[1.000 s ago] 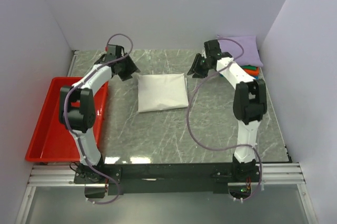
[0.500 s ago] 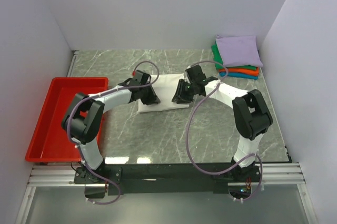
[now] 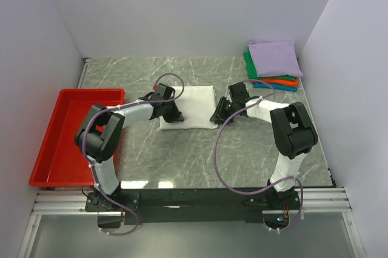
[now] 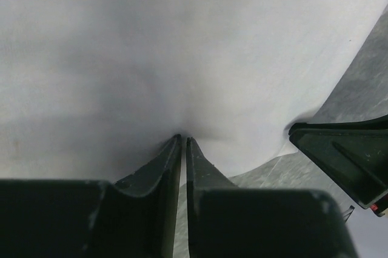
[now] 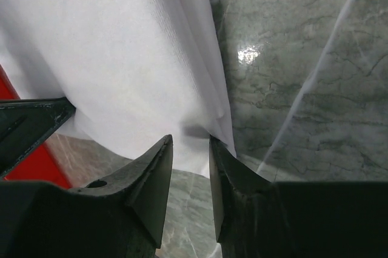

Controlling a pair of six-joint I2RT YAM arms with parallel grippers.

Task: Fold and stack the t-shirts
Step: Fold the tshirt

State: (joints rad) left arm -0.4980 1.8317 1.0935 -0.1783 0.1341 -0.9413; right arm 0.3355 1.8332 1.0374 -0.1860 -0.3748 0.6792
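Folded white t-shirt (image 3: 191, 103) at middle of tabletop (image 3: 182, 149), well apart from stack of coloured tees (image 3: 274, 58) at far right corner; left fingers (image 4: 160, 164) pinched shut on its near-left edge; right fingers (image 5: 154, 167) narrowed around near-right corner, grip uncertain; only stacking left.

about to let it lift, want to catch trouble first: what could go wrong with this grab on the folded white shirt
1. The left claw pinches only a small pucker at the edge of the white t-shirt. It may hold the upper layers alone, so the fold could open on lifting.
2. The right claw has its jaws apart at the other near corner, right at the hem. That side may slip out and sag.
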